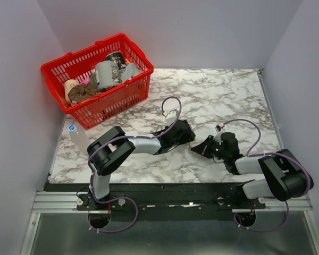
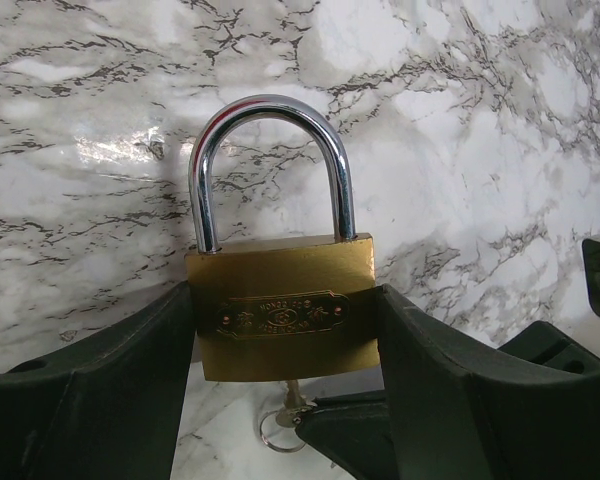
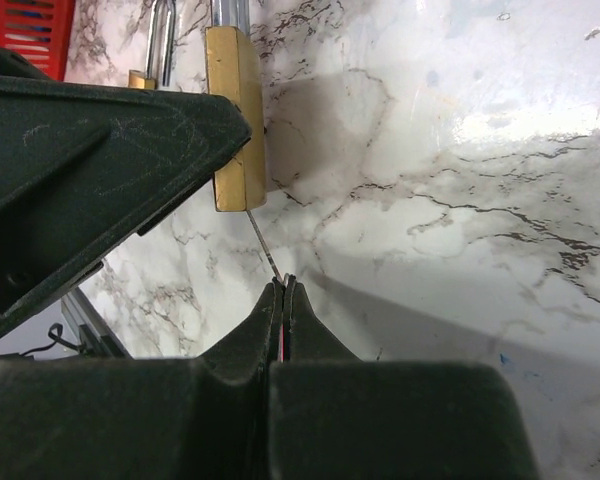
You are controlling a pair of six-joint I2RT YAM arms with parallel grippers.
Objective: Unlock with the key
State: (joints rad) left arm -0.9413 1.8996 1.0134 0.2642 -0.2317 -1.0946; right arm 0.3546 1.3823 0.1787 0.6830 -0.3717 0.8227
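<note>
A brass padlock (image 2: 280, 265) with a silver shackle stands upright over the marble table, and my left gripper (image 2: 285, 322) is shut on its body from both sides. The key's thin silver blade (image 3: 263, 245) runs from the padlock's underside (image 3: 237, 120) into my right gripper (image 3: 284, 285), which is shut on the key. The key's head is hidden between those jaws. In the left wrist view the blade (image 2: 294, 396) and a small ring (image 2: 276, 432) show under the lock. In the top view both grippers, left (image 1: 186, 137) and right (image 1: 198, 149), meet mid-table.
A red basket (image 1: 128, 95) filled with several items stands at the back left. A clear bottle (image 1: 77, 134) stands in front of it by the left wall. A second brass padlock (image 3: 140, 78) shows partly behind my left finger (image 3: 90, 170).
</note>
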